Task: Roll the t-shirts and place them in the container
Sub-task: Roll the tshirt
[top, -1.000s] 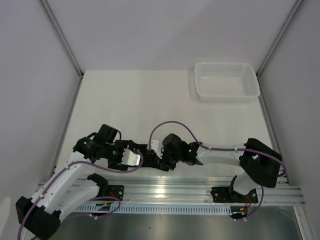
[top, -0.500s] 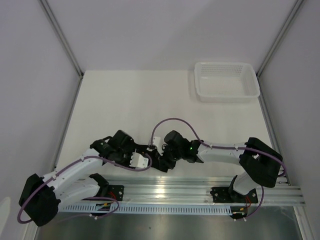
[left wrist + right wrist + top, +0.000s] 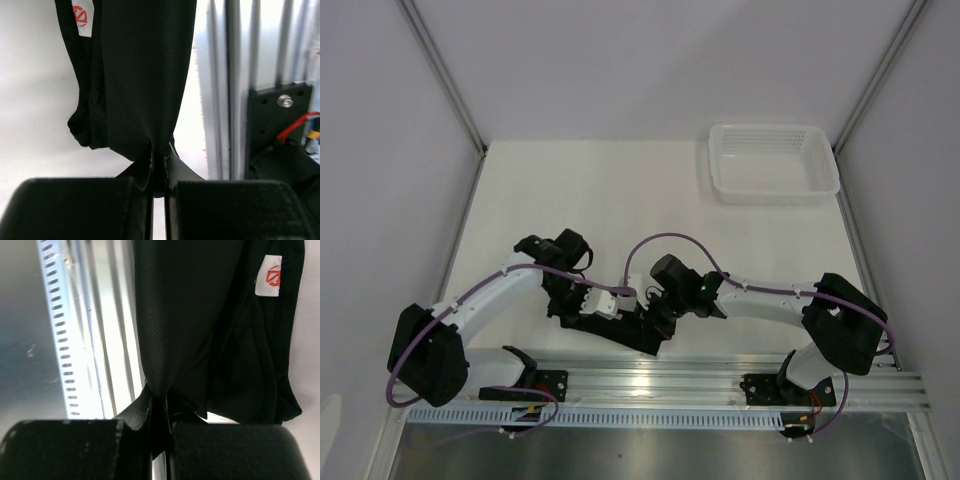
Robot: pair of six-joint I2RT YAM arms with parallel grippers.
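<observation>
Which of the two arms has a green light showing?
The right arm: a small green light glows near its wrist; the left arm shows none.

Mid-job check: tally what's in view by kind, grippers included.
Black t-shirt: 1
White mesh basket: 1
Grippers: 2, the left gripper and the right gripper, both shut on the t-shirt
Total: 4

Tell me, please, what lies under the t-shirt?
The white table shows on one side of the t-shirt and the metal rail on the other. The surface directly beneath the bunched fabric is covered in every view.
</observation>
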